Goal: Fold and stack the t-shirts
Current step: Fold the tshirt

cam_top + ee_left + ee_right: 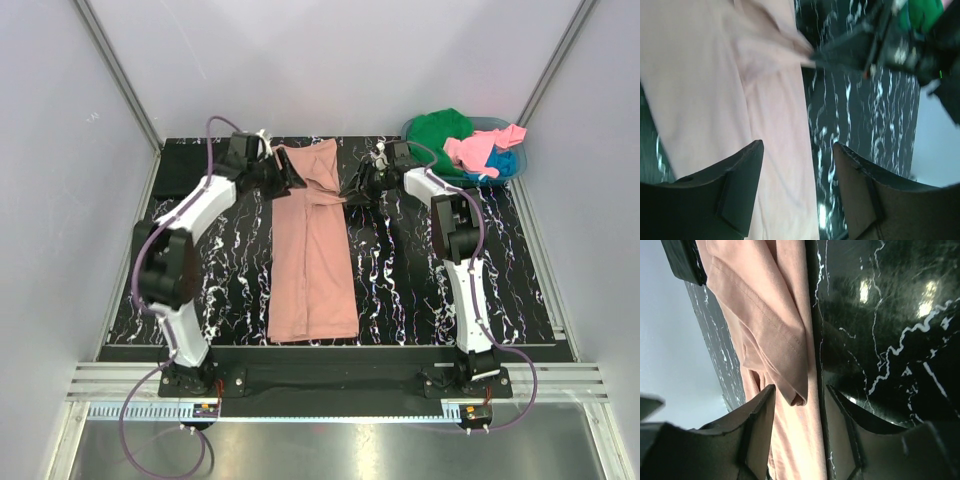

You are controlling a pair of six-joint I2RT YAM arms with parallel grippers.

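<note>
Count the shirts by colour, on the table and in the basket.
Salmon pink shirt: 1
Black shirt: 1
Green shirt: 1
Bright pink shirt: 1
Blue shirt: 1
Total: 5

Left arm [200,205], right arm [455,228], jaws apart
</note>
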